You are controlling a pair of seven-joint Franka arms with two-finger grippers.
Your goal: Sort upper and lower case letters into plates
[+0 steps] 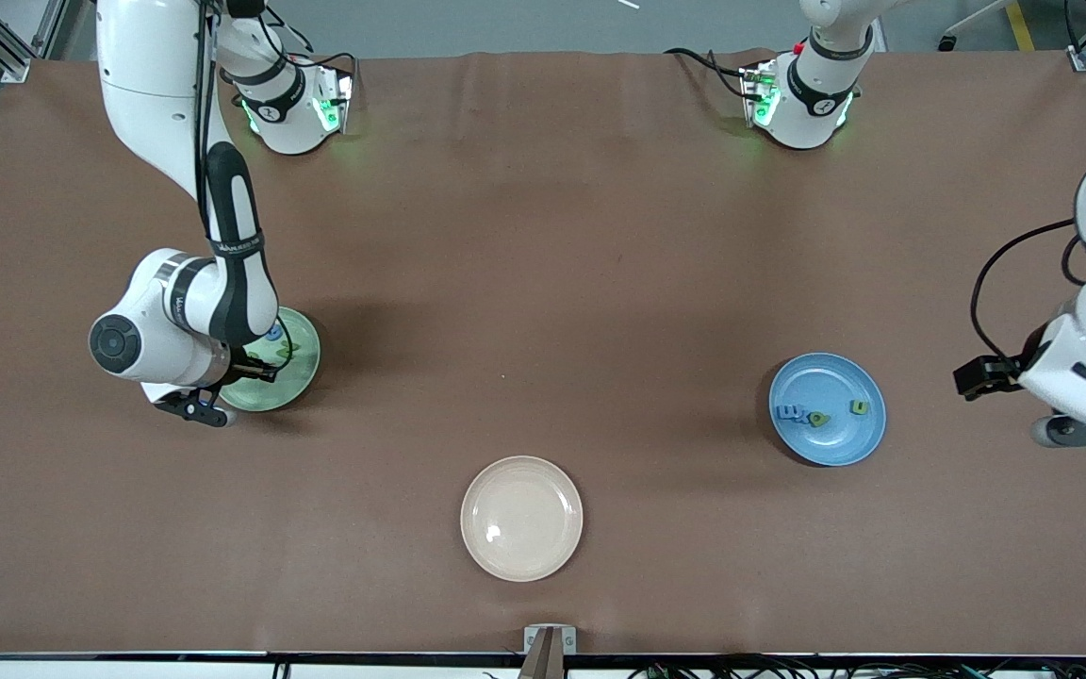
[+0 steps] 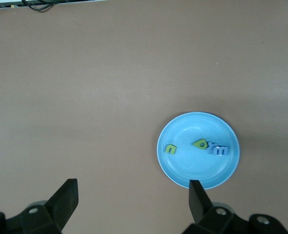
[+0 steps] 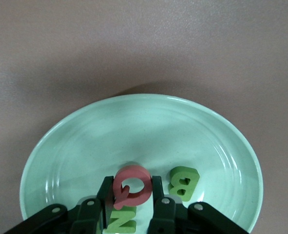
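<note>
Two plates [image 1: 303, 382] [image 1: 868, 429] lie toward opposite ends of the tabletop [image 1: 543, 236], each with letters [image 1: 816, 416] in it; a third plate [image 1: 521, 518] lies between them, nearer the front camera.

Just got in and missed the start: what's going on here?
The right gripper is over the green plate, its fingers shut on a pink Q; a green B and N lie in that plate. The left gripper is moving, open, high above the table to the side of the blue plate, which holds more letters. The beige plate is bare.
</note>
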